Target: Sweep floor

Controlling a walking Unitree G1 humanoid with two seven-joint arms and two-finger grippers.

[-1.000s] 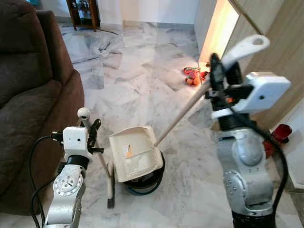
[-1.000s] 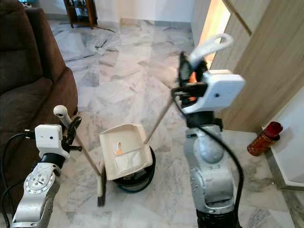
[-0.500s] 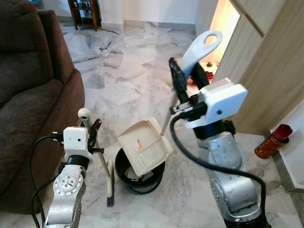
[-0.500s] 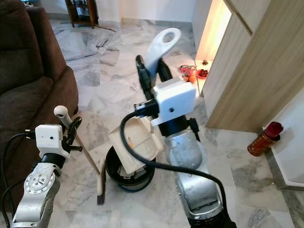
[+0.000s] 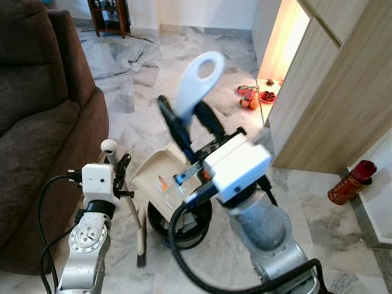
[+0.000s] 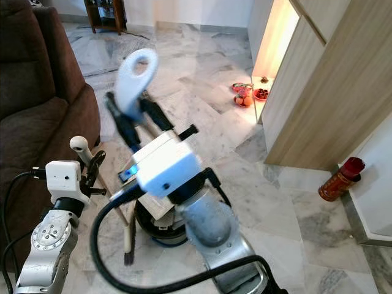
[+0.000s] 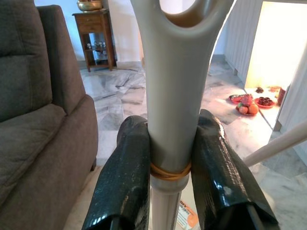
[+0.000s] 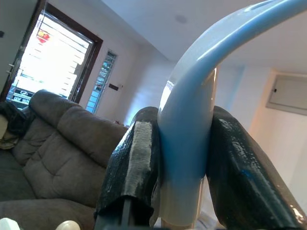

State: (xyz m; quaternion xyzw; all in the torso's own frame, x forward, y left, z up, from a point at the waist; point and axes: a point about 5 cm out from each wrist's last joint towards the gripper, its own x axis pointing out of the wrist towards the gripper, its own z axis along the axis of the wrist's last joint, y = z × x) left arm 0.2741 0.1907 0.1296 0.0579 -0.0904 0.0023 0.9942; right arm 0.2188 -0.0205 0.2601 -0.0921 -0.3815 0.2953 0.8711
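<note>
- Marble floor (image 5: 184,73) here, with a brown fabric sofa (image 5: 37,122) on the robot's left.
- Right gripper (image 5: 187,119) has its jaws clamped on the white looped dustpan handle (image 5: 199,76), holding the cream dustpan (image 5: 160,177) over a black round bin (image 5: 184,222).
- Left gripper (image 5: 116,168) jaws squeeze the beige broom handle (image 7: 170,120), bristles on the floor beside the bin.

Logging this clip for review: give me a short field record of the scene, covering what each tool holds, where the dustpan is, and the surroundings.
left tool: shut on broom handle
right tool: shut on dustpan handle
broom: upright, bristles on the floor, left of the bin
dustpan: tipped over the bin
bin: black, round, on the floor
floor: marble
sofa: brown, on the robot's left
red can: on the floor at right
</note>
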